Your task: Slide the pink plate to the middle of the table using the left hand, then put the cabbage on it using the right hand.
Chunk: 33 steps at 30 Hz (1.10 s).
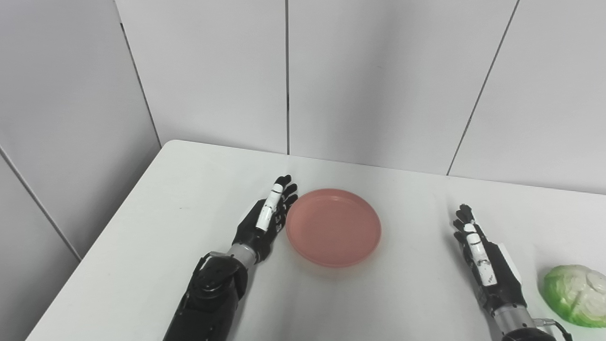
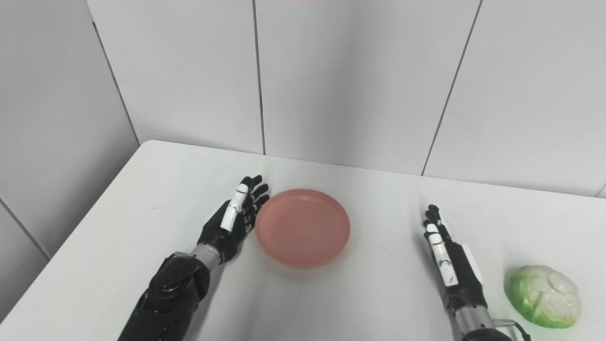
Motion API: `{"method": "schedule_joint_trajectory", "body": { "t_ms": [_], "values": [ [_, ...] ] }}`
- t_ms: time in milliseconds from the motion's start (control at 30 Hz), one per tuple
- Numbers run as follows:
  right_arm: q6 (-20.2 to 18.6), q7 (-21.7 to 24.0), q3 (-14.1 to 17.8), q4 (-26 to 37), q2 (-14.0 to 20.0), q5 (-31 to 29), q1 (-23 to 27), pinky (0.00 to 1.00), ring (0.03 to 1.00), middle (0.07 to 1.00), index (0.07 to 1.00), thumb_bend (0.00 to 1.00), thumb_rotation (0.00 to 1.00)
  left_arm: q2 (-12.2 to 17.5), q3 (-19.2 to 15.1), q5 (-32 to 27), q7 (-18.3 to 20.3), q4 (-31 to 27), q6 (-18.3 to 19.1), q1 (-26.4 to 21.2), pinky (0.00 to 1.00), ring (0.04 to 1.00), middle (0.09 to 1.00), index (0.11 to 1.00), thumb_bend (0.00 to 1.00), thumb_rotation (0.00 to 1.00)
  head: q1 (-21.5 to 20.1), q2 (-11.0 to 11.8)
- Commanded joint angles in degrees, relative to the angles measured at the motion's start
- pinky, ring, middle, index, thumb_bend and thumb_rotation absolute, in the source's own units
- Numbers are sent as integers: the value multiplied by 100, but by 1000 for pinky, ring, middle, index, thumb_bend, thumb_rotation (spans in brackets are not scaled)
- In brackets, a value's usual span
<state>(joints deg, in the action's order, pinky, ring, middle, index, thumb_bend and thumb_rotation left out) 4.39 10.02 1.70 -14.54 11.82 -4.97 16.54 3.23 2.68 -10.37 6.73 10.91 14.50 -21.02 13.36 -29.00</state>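
A round pink plate (image 1: 333, 226) lies flat on the white table (image 1: 180, 199), a little left of its centre. My left hand (image 1: 267, 218) is open, fingers stretched forward, its side against the plate's left rim. A green and white cabbage (image 1: 575, 293) rests near the table's right front, partly cut off by the picture's edge in the left eye view. My right hand (image 1: 483, 258) is open on edge, fingers pointing away from me, a short way left of the cabbage and not touching it.
Grey panelled walls (image 1: 369, 71) close the table off at the back and on the left. The table's left edge runs diagonally toward me. Bare tabletop lies between the plate and my right hand.
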Motion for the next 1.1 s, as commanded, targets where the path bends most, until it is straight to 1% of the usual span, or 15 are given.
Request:
{"method": "schedule_joint_trajectory", "body": {
  "t_ms": [0, 100, 167, 267, 367, 400, 467, 567, 700, 833, 967, 1067],
  "values": [
    [-98, -40, -50, 92, -61, 68, -57, 996, 976, 988, 996, 203, 1000, -142, 128, 56, 119, 53, -99, -20, 1000, 985, 995, 999, 593, 1000, -96, -14],
    [-47, -33, -51, 53, -111, 28, -47, 998, 980, 989, 997, 193, 1000, -260, 170, 76, 158, 236, -262, 4, 1000, 985, 994, 1000, 579, 1000, -189, -31],
    [-95, -63, -41, 55, -155, 12, -36, 995, 976, 984, 990, 189, 1000, -278, 234, 110, 217, 317, -344, 24, 1000, 983, 995, 1000, 582, 1000, -323, -63],
    [-75, -229, -61, 41, -223, 163, -38, 965, 954, 963, 967, 184, 1000, -367, 309, 221, 126, 381, -430, 72, 996, 978, 997, 999, 577, 1000, -507, -85],
    [-321, -309, -104, 111, -261, 228, -31, 986, 959, 965, 967, 200, 1000, -435, 350, 301, 104, 460, -567, 140, 994, 970, 994, 995, 538, 1000, -603, -96],
    [-374, -334, -129, 134, -257, 280, -31, 978, 955, 963, 967, 214, 1000, -448, 348, 306, 112, 478, -597, 153, 999, 970, 995, 995, 536, 1000, -609, -97],
    [-441, -379, -160, 171, -257, 352, -26, 959, 947, 960, 964, 213, 1000, -483, 311, 260, 138, 504, -655, 203, 1000, 972, 989, 990, 548, 1000, -672, -103],
    [-356, -393, -187, 94, -274, 390, -13, 954, 950, 964, 966, 212, 1000, -463, 285, 242, 185, 580, -747, 252, 1000, 972, 987, 987, 564, 1000, -756, -132],
    [-359, -365, -209, 106, -278, 360, -11, 955, 950, 968, 970, 218, 1000, -422, 287, 198, 278, 673, -801, 287, 1000, 976, 985, 981, 600, 1000, -819, -154],
    [-426, -429, -224, 199, -326, 396, -39, 950, 948, 963, 966, 216, 1000, -332, 309, 199, 405, 775, -880, 303, 1000, 987, 995, 991, 624, 1000, -953, -178],
    [-480, -447, -240, 269, -383, 349, -59, 967, 951, 963, 968, 218, 1000, -302, 294, 148, 511, 893, -1053, 358, 978, 953, 966, 966, 615, 1000, -1031, -198],
    [-463, -510, -258, 266, -422, 394, -52, 951, 940, 954, 959, 213, 1000, -260, 311, 69, 610, 848, -1035, 420, 977, 952, 966, 972, 610, 1000, -1145, -216]
  ]
}}
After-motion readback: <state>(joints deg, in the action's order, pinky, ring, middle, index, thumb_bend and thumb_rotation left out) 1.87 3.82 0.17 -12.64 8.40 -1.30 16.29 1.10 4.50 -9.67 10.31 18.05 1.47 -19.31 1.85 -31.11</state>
